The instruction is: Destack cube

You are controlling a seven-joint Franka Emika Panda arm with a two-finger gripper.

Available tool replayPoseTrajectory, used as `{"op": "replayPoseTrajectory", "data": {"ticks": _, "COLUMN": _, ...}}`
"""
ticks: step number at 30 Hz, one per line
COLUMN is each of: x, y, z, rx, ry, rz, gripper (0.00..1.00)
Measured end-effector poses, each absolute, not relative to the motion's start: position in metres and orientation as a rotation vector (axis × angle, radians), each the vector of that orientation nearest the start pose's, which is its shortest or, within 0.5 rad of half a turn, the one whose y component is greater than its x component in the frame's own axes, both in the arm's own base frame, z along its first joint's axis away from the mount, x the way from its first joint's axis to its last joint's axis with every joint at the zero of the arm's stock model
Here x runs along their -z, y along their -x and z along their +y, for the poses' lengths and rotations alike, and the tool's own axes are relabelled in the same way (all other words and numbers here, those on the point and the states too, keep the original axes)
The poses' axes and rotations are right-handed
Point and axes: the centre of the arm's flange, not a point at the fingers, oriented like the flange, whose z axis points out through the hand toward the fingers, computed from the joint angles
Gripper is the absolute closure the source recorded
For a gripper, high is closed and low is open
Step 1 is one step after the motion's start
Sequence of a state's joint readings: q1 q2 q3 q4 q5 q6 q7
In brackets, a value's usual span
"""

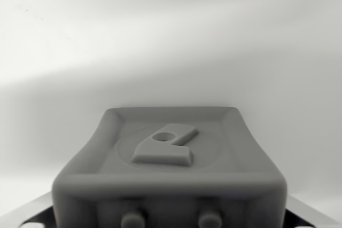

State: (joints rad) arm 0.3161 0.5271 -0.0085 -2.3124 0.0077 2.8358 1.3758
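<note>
You're looking straight down the wrist camera here, and nearly all of the lower half is filled by the grey cube itself: a rounded, box-like block with a raised rim around a shallow recessed top. In that recess sits a faint circular outline and, inside it, an embossed logo (164, 145) shaped like a slanted block with a small round hole near its upper end. Along the cube's front face, right at the bottom of the picture, you get two short round studs (132, 220), one towards the wrist view's left and one towards its right, both cut off by the frame. Dark metal parts (32, 218) peek out at the two bottom corners, too cropped to identify. Whether the tool is open or closed, I cannot tell you, nor whether it has hold of the cube: its fingers can't be made out here. Behind the cube there is only a pale, smooth surface (171, 36), brighter at the top and falling into soft grey shadow across the middle, with no edges or corners to place anything against. The cube is visible up close in this view.
</note>
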Motion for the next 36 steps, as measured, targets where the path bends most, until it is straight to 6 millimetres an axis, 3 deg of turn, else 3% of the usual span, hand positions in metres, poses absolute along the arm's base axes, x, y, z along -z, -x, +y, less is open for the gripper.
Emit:
{"op": "replayPoseTrajectory", "data": {"ticks": 28, "x": -0.116, "y": -0.487, "z": 0.154, "rx": -0.001, "ry": 2.702, "rz": 1.61, "gripper": 0.0}}
{"op": "replayPoseTrajectory", "data": {"ticks": 36, "x": -0.125, "y": -0.488, "z": 0.154, "rx": 0.003, "ry": 2.699, "rz": 1.608, "gripper": 0.0}}
